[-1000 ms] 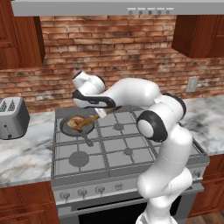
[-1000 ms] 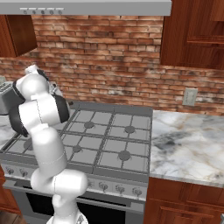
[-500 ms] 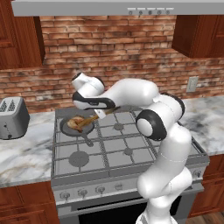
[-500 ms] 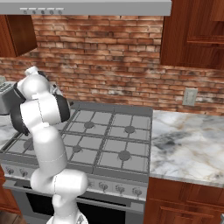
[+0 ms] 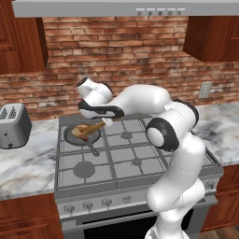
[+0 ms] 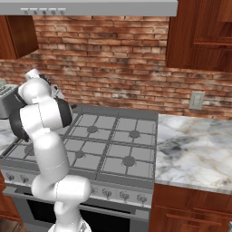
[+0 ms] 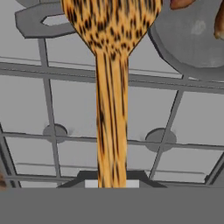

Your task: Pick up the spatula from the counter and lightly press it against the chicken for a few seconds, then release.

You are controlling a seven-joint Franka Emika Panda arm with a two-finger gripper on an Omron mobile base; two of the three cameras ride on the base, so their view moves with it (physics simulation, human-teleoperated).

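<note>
We see a wooden spatula [image 7: 111, 109] with streaky orange-brown grain. The stove [image 5: 122, 161] looks like matt grey metal, the counter [image 6: 195, 145] like polished marble, and the wall [image 5: 135, 60] like rough brick.

the pan [image 5: 68, 138] sits on the stove's [image 5: 126, 158] rear left burner, the chicken [image 5: 79, 130] in it, the spatula [image 5: 94, 126] over it; the toaster [image 5: 13, 125] stands on the counter [image 5: 28, 163], left.

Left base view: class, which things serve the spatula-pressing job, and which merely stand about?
In the job: spatula, chicken, frying pan, end effector shut on the spatula.
Standing about: toaster, wall outlet, range hood.
</note>
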